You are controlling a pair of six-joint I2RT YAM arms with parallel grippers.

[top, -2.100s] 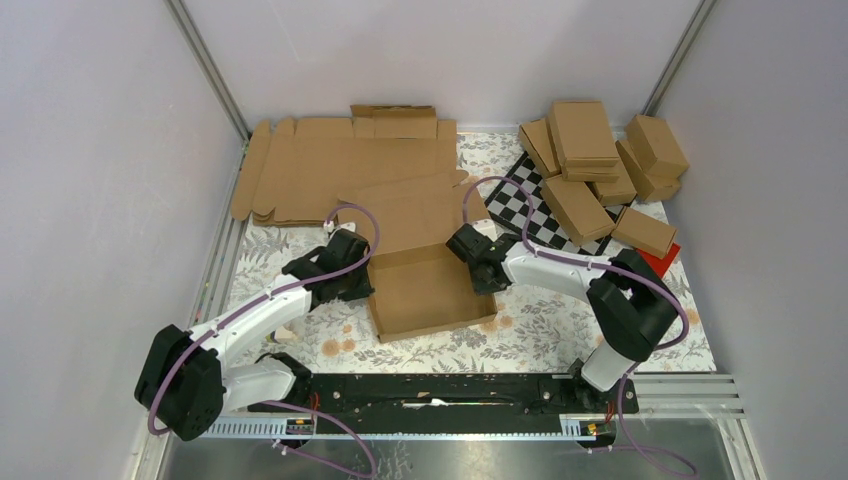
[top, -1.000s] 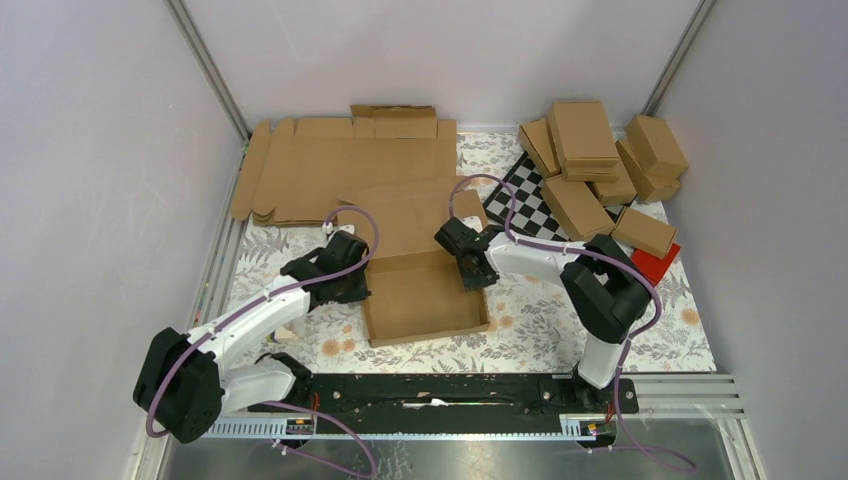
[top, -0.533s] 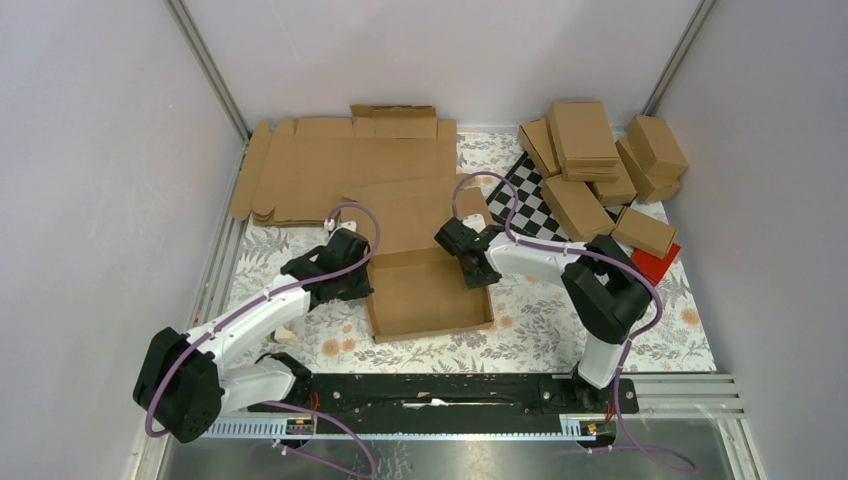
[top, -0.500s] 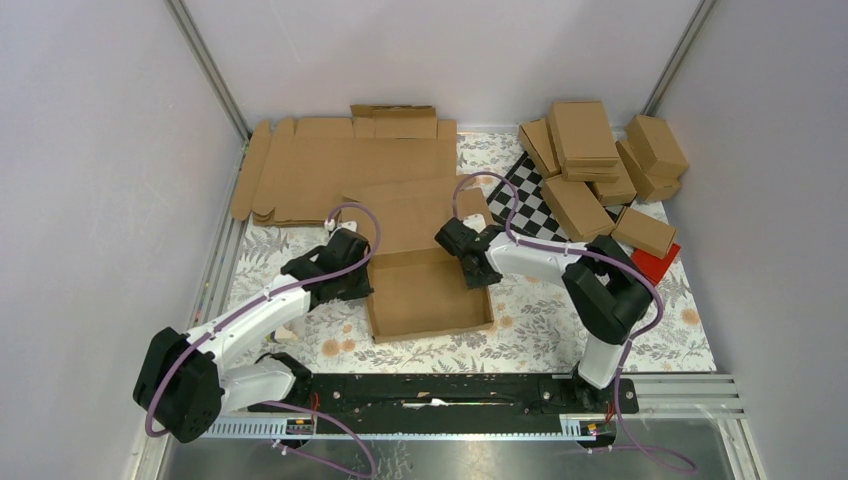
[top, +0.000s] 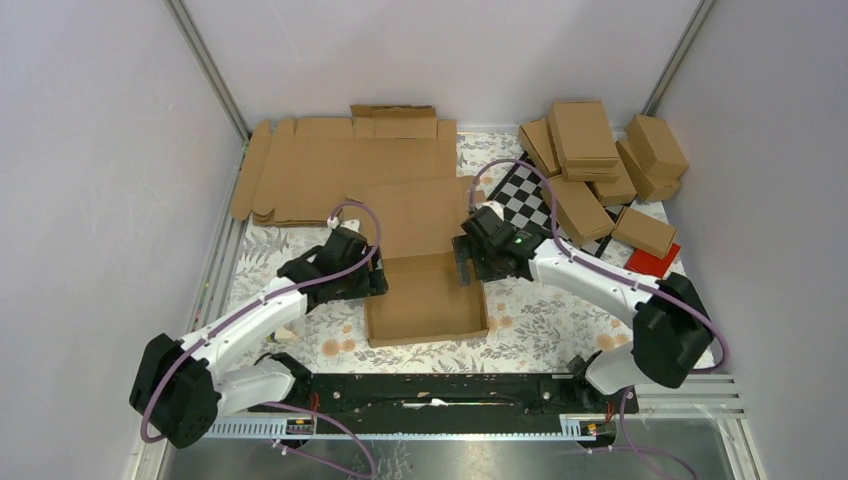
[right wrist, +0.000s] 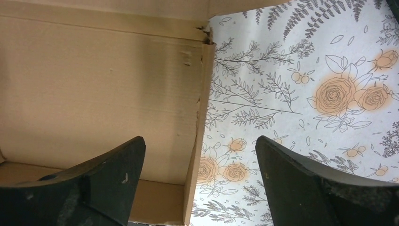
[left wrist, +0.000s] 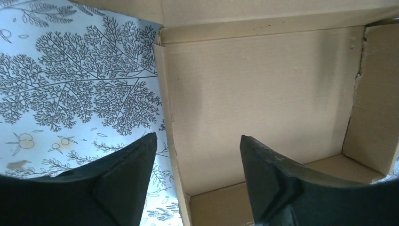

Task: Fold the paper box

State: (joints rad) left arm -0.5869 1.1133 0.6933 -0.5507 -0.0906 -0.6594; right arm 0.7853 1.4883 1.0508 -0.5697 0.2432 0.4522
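The paper box [top: 425, 300] lies mid-table as a shallow open tray with its side walls standing and its lid [top: 410, 215] flat behind it. My left gripper [top: 377, 283] is at the tray's left wall. In the left wrist view the left gripper [left wrist: 197, 136] is open, with that wall [left wrist: 175, 160] passing untouched between its fingers. My right gripper [top: 463, 264] is at the right wall. In the right wrist view the right gripper [right wrist: 198, 139] is open astride that wall [right wrist: 196, 136], one finger over the box floor [right wrist: 94, 84] and the other over the cloth.
Flat cardboard blanks [top: 330, 165] are stacked at the back left. A pile of closed brown boxes [top: 600, 170] sits at the back right on a checkerboard [top: 528, 200], with a red item [top: 655, 262] beside it. A floral cloth [top: 560, 320] covers the table, and walls enclose it.
Both grippers have opened and let go of the tray's side walls. The right arm's elbow has swung out to the right, and the tray has settled slightly.
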